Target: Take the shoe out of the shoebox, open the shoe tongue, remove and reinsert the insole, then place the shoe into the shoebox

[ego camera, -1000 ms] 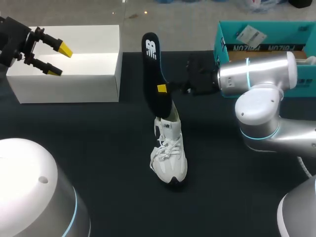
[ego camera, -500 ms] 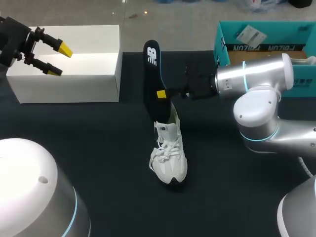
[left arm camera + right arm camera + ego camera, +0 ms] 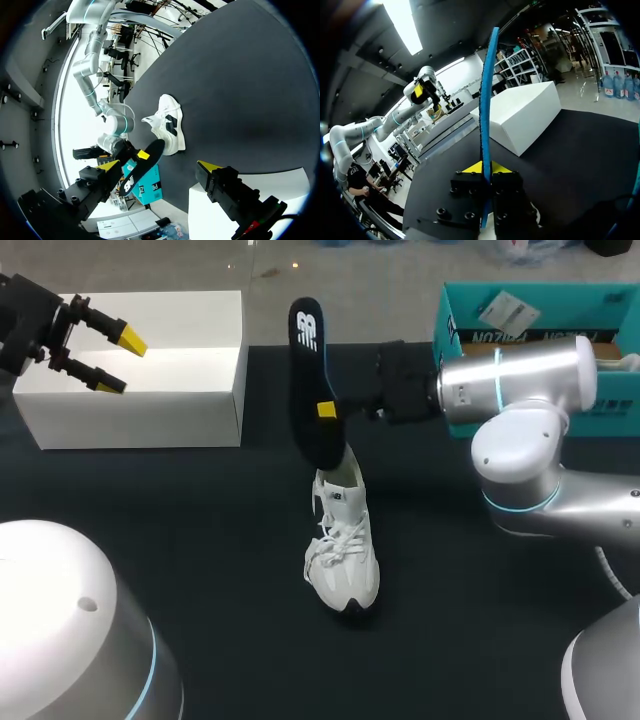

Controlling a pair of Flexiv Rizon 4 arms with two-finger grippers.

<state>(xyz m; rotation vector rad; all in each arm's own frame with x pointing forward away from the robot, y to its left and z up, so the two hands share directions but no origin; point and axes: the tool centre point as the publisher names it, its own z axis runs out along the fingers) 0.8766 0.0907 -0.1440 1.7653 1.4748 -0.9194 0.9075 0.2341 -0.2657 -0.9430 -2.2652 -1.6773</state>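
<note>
Grips the black insole (image 3: 310, 370) in the right pincer (image 3: 327, 412), both fingers shut on its edges, blade upright over the heel of the white sneaker (image 3: 343, 555); cannot tell whether the lower end touches the collar. Rests the sneaker mid-way on the black surface (image 3: 200, 540), toe nearward. Holds the left pincer (image 3: 120, 362) wide above the white box (image 3: 140, 400), far left. Shows the teal shoebox (image 3: 530, 310) far right.

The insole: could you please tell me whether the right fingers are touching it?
Touching. The right wrist view shows the insole edge-on, pinched from both sides between the right fingers.
</note>
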